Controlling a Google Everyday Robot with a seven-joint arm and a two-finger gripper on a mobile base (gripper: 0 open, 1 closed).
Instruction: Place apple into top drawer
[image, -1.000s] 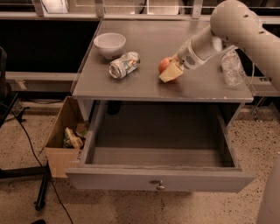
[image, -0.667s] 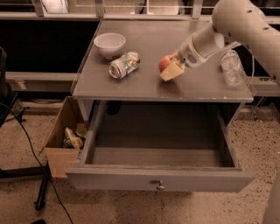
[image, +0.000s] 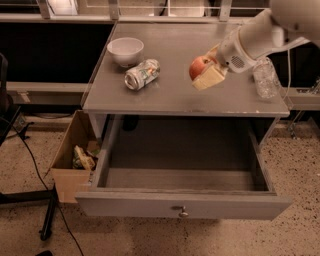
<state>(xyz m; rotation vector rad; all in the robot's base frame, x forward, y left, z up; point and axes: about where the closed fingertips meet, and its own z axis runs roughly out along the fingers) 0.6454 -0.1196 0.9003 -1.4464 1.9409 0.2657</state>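
Arm (image: 260, 35) and claw take the eye first: the gripper (image: 204, 69) hangs over the right half of the grey table (image: 170, 100), its tan fingers (image: 210, 80) closed on the apple (image: 198, 67), one finger under the fruit and the other partly hidden behind it. From there the white forearm climbs up and to the right, thick and rounded, and leaves the view at the top right corner. The apple, red-orange, is held over the tabletop, farther back than the open drawer; it clears the surface. Around it, from the left: a brown cardboard box (image: 65, 165) stands open on the speckled floor against the table's left leg, with some crumpled packaging inside. On the tabletop a white bowl (image: 125, 50) sits near the back left corner, and a crushed can (image: 142, 74) lies on its side just beside it, toward the front. Well apart from those, right of the gripper and partly behind the arm, a clear plastic bottle (image: 265, 77) lies on its side near the table's right edge. Below, the top drawer (image: 180, 205) is pulled fully out, a small metal knob (image: 183, 212) at the centre of its front panel.
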